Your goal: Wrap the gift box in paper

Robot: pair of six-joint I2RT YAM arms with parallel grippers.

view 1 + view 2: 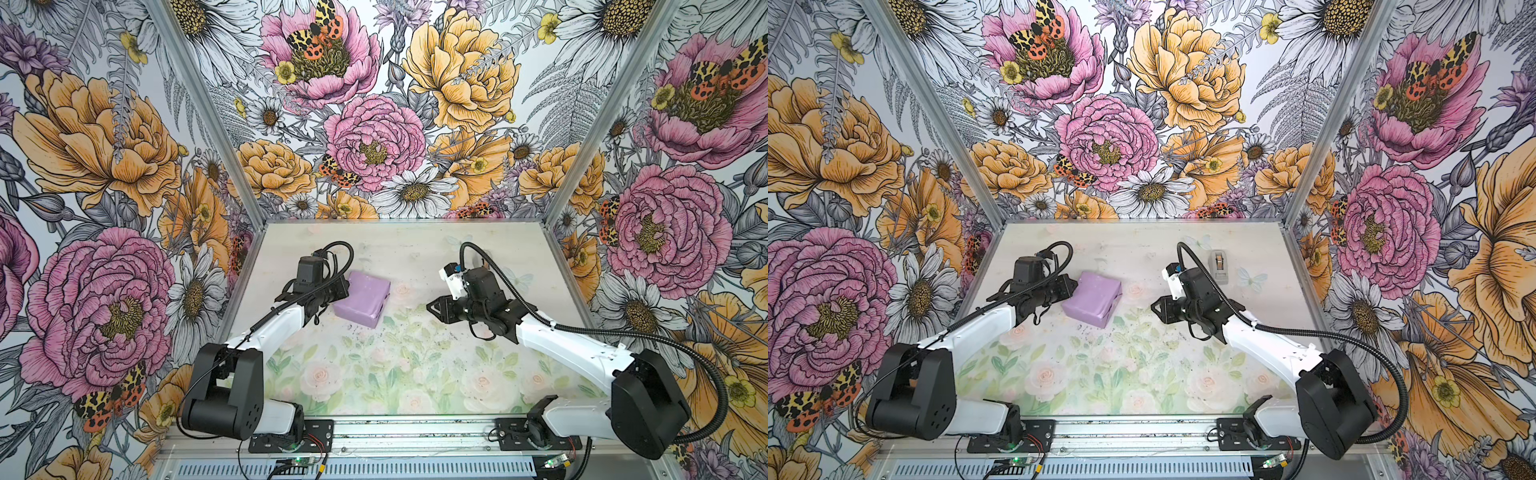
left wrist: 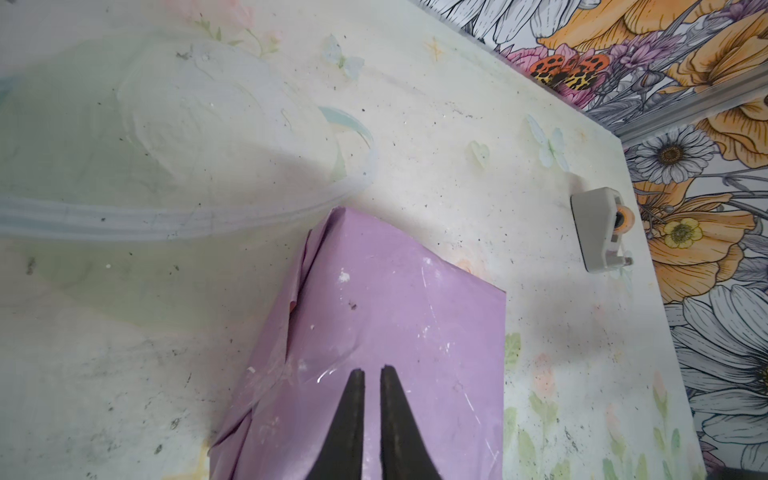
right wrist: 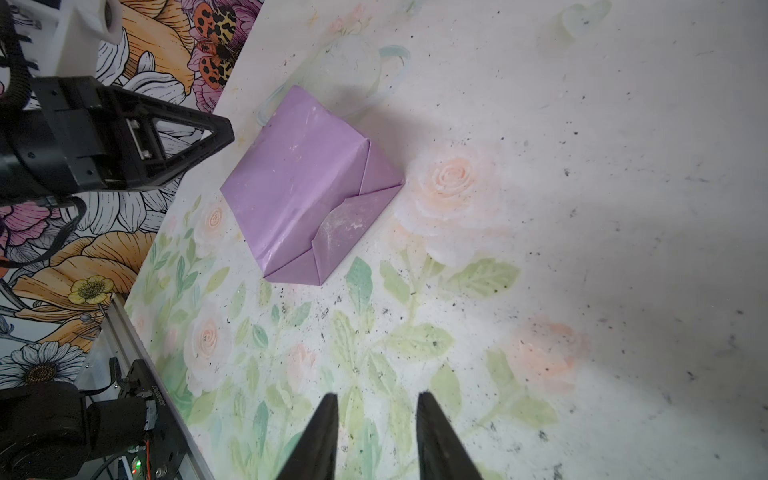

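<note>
Left gripper [image 2: 372, 371] hovers, jaws slightly parted, over paper [image 2: 386, 316].

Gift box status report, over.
Left gripper nearly shut, empty, over the gift box. Right gripper part open, empty, clear. Paper fully covers it, ends folded. Nothing in the way.
</note>
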